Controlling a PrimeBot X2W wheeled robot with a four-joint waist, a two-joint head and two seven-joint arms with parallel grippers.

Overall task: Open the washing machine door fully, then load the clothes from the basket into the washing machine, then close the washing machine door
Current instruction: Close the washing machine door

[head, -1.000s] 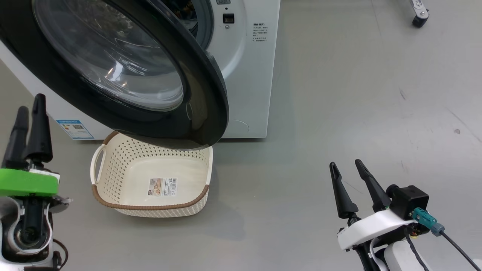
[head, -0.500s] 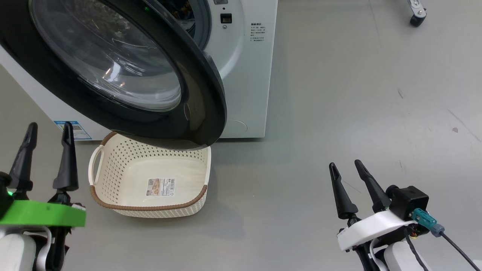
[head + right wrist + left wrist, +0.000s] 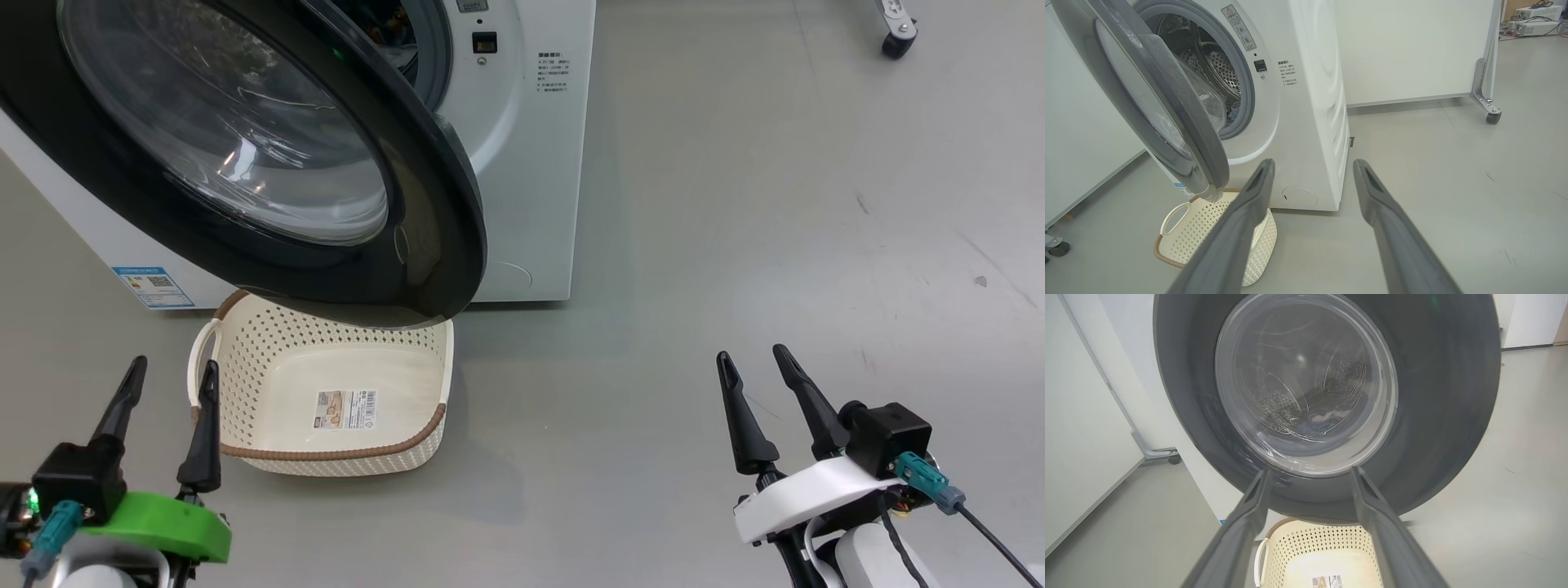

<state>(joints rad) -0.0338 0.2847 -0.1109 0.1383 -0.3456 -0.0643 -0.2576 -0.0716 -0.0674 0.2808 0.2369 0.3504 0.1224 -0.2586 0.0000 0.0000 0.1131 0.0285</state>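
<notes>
The washing machine door (image 3: 245, 147) is a glossy black ring around a clear bowl window. It stands partly open and hangs out over the basket (image 3: 245, 384). The cream basket, with its brown rim, sits on the floor with only a label sticker inside. Behind the door's edge, blue fabric, apparently the clothes (image 3: 390, 28), lies in the drum of the white washing machine (image 3: 522, 163). My left gripper (image 3: 175, 365) is open and empty, in front of the door, higher than the basket. In the left wrist view it (image 3: 1310, 472) faces the door (image 3: 1306, 384) above the basket (image 3: 1306, 551). Far right, my right gripper (image 3: 751, 354) is open and empty.
Bare grey floor stretches to the right of the machine. A wheeled frame foot (image 3: 896, 37) stands at the far right, with a white partition (image 3: 1412, 49) behind it. In the right wrist view, the door (image 3: 1147, 106) shows edge-on in front of the steel drum (image 3: 1220, 69).
My left gripper has dropped from beside the machine's lower front to a spot in front of the door, still higher than the basket. The camera shifted slightly. The door and right arm stayed still.
</notes>
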